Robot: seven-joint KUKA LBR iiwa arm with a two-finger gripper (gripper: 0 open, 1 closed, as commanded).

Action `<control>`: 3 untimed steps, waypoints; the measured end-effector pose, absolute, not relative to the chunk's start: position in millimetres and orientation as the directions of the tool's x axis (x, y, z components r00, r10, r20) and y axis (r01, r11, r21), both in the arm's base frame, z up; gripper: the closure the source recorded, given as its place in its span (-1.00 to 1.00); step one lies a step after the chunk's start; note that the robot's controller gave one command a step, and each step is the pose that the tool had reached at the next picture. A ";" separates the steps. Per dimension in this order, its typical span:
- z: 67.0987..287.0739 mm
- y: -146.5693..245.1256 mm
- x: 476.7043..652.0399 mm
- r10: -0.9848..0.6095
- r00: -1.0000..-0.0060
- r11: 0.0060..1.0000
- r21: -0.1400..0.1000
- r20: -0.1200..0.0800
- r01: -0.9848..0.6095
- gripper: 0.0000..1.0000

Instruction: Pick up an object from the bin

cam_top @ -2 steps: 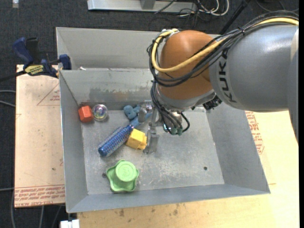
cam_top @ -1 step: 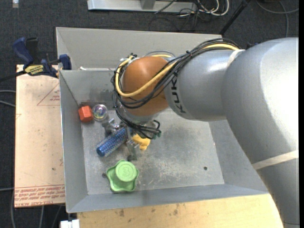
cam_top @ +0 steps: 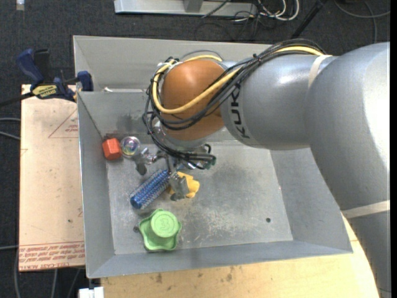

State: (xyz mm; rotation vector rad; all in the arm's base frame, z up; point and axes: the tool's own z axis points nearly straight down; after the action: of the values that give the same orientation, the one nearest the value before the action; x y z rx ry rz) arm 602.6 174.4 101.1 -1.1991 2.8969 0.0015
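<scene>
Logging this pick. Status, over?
Gripper low over a small yellow object. Blue bristly roller right beside it, crowding. Green scalloped cap and red block lie apart.

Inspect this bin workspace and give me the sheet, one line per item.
Surface: grey metal bin, floor scuffed and marked.
Job's things: blue bristled roller and yellow piece lie side by side mid-bin, just below the gripper; nothing seen held.
Clutter: red block and shiny ball by the left wall; green scalloped lid near the front wall.
Grippers: gripper low over the roller and yellow piece, under the orange wrist cover.
Cables: yellow and black cables run along the arm and loop round the wrist cover.
Surroundings: dark floor; loose cables on it at the top.
</scene>
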 end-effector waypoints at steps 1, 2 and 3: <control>99.7 159.9 603.0 -0.780 -0.625 0.625 0.000 -0.003 -0.780 -1.00; 70.3 153.9 604.3 -0.882 -0.471 0.471 0.001 -0.002 -0.882 -1.00; 70.4 154.8 604.3 -0.880 -0.475 0.475 0.004 -0.004 -0.880 -1.00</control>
State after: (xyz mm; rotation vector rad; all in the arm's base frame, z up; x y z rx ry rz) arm 604.3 154.8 70.4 -1.6085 2.6969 0.0083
